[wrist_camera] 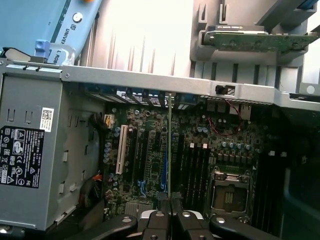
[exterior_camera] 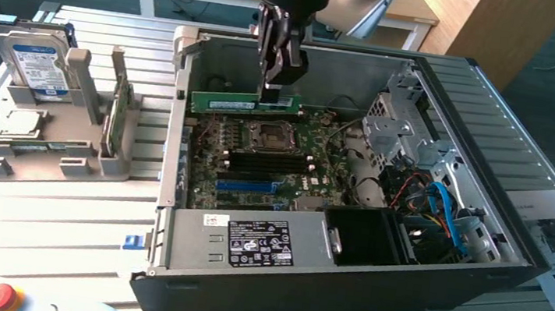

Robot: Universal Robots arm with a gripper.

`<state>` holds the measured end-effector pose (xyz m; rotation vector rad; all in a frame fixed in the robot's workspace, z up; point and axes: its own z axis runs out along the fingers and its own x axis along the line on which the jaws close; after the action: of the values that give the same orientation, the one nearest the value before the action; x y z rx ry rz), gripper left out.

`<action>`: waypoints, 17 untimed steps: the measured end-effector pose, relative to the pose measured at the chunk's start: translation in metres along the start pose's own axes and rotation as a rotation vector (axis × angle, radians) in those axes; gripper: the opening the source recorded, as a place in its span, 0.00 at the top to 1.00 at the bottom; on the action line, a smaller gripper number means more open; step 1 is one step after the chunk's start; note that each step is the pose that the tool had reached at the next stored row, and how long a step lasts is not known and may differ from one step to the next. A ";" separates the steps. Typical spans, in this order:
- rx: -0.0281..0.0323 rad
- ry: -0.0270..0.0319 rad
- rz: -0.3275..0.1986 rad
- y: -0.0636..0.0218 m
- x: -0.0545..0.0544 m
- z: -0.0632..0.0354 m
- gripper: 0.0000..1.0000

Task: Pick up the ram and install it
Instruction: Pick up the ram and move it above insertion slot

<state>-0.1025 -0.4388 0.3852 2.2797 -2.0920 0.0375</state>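
The ram (exterior_camera: pixel 226 103) is a long green board with a white sticker. It hangs level on its long edge over the open computer case (exterior_camera: pixel 174 191), above the far part of the motherboard (exterior_camera: pixel 256 161). My gripper (exterior_camera: pixel 279 81) comes down from above and is shut on the ram a little right of its middle in the exterior view. In the wrist view the ram (wrist_camera: pixel 169 150) shows edge-on as a thin line running out from my gripper (wrist_camera: pixel 170 212), over the motherboard (wrist_camera: pixel 200 150) and beside its dark slots (wrist_camera: pixel 197 170).
A grey holder (exterior_camera: pixel 42 152) at the exterior view's left carries a hard drive (exterior_camera: pixel 40 66), a square processor chip (exterior_camera: pixel 17 123) and another green board (exterior_camera: pixel 118 114) on edge. The case holds a power supply (exterior_camera: pixel 246 242), a drive cage (exterior_camera: pixel 401 130) and cables. A red button (exterior_camera: pixel 2 297) sits at the front.
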 end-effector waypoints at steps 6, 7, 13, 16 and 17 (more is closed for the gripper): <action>-0.0019 -0.0006 0.037 0.0000 0.000 0.0000 0.88; -0.0018 -0.0006 0.037 -0.0001 0.000 0.0000 0.88; -0.0019 -0.0007 0.037 -0.0100 0.003 0.0001 0.88; -0.0019 -0.0006 0.038 -0.0167 0.004 0.0000 0.88; -0.0019 -0.0006 0.038 -0.0190 0.004 0.0000 0.88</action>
<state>-0.0831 -0.4416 0.3850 2.2390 -2.1347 0.0362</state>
